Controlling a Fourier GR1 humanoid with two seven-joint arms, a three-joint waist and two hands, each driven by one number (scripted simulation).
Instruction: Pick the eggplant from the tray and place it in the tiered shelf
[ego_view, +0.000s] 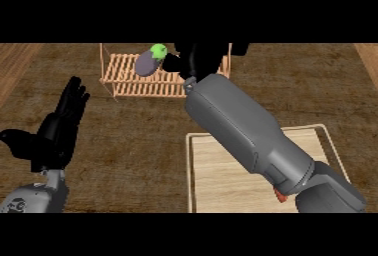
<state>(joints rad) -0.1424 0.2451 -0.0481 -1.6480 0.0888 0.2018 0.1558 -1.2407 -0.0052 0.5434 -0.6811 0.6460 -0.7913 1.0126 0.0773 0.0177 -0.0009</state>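
The eggplant, purple-grey with a green cap, is tilted over the top level of the wooden slatted tiered shelf at the back of the counter. My right hand is at the eggplant's right side, with its thumb against it and the fingers curled behind. Most of the eggplant shows. The right forearm stretches from the lower right across the light wooden tray. My left hand rests open at the left, fingers up, holding nothing.
The tray lies at the front right, and my forearm hides part of it. A small red bit peeks out beside the forearm near the tray's lower edge. Dark brown counter surrounds the shelf and the tray.
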